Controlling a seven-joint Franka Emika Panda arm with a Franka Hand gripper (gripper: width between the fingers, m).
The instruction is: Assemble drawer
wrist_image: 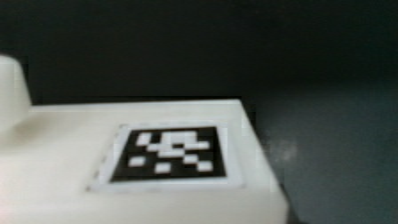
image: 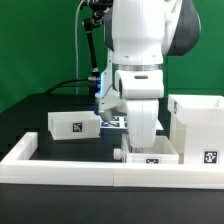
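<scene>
Robot arm's claw sits low at a small white tray just beside the border wall, its opening impossible to tell; probably best to straddle one tray wall squarely before lifting toward the tall housing

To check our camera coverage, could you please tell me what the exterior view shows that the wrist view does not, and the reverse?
Exterior view only: the arm, the gripper down at the near tray, the second tray, the box housing and the border wall. Wrist view only: a blurred close-up of one marker tag on a white surface. Both: the dark table.
</scene>
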